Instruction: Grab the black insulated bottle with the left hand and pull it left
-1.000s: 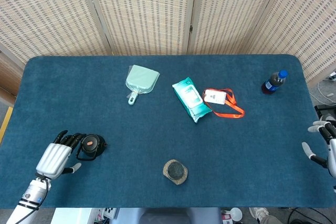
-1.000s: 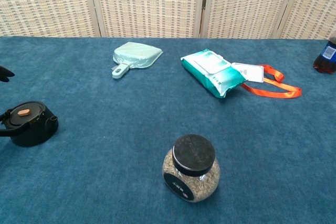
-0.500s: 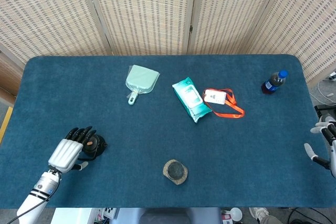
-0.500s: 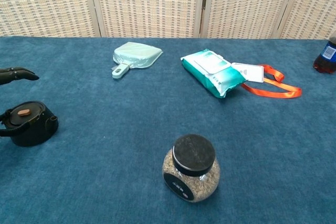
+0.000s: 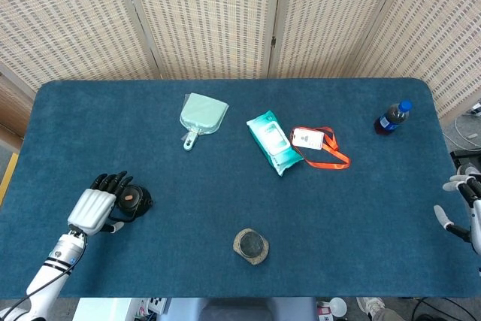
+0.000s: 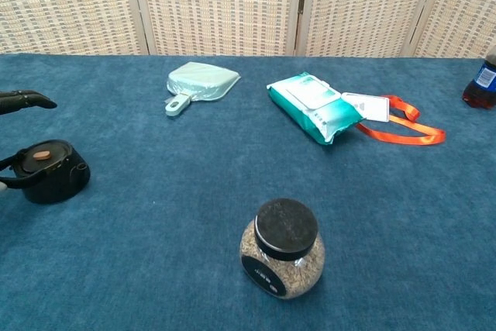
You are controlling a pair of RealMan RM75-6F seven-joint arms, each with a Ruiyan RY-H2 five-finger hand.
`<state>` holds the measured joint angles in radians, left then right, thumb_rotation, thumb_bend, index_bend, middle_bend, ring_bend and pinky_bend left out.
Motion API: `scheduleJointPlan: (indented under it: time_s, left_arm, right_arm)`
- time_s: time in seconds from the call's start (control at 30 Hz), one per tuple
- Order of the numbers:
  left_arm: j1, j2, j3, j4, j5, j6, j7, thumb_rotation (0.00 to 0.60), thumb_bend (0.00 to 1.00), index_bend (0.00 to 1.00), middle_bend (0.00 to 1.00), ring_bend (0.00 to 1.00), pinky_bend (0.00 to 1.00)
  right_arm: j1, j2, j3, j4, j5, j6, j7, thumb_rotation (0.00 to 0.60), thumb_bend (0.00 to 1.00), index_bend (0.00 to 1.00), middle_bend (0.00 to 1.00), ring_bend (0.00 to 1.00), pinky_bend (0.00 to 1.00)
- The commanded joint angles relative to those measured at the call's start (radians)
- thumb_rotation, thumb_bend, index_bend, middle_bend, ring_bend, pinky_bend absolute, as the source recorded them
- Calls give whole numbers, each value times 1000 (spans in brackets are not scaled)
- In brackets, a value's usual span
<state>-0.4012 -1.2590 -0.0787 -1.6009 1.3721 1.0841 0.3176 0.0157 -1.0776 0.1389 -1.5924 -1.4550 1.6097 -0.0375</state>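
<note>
Now | black insulated bottle (image 5: 133,201) | touching left robot hand (image 5: 94,208), its right side

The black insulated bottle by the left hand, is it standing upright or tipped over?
Upright. The black insulated bottle stands on its base on the blue table, its lid facing up with the small brown button on top; the head view looks straight down onto that lid.

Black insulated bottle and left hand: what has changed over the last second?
The left hand closed in on the black insulated bottle, fingers over its far side; whether it grips is unclear. The bottle shifted slightly away from the robot. The right hand, jar, dustpan and wipes pack stayed put.
</note>
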Motion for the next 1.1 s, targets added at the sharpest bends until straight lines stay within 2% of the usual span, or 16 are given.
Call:
scheduleJointPlan:
  time_s: [0.03,0.33,0.57,0.67,0.87,0.97,1.1]
  left_arm:
    - [-20,-7,-17,30,-23,-20,-15,600,149,0,19,77,51]
    - [-70,-36,-57,116,-79,-51,-38,600,148,0,20,77,51]
    - [-49,-17,-28,91,-90,-18,6,600,148,9,27,81,51]
    - [-31,-4,-7,70,-61,11,-4,600,148,68,77,93,51]
    - [-11,6,45,82,70,68,-96,600,148,245,182,140,51]
    - [-11,5,59,101,103,75,-129,600,148,291,216,165,51]
    - [-18,0,67,116,118,65,-145,600,148,303,226,172,51]
  right_arm:
    - [0,-1,-1,1,1,-1,0,600,259,426,347,234,240]
    - [-5,0,-1,-2,5,0,-2,600,259,426,347,234,240]
    - [-5,3,1,-4,-1,4,1,600,258,426,347,235,240]
    - [-2,7,4,-13,1,3,-8,600,258,426,346,238,240]
    - [5,12,15,-32,-3,9,-15,600,259,426,345,239,240]
    - [7,14,14,-39,-6,5,-20,600,258,426,345,239,240]
    - [5,17,10,-43,-6,4,-23,600,259,426,345,239,240]
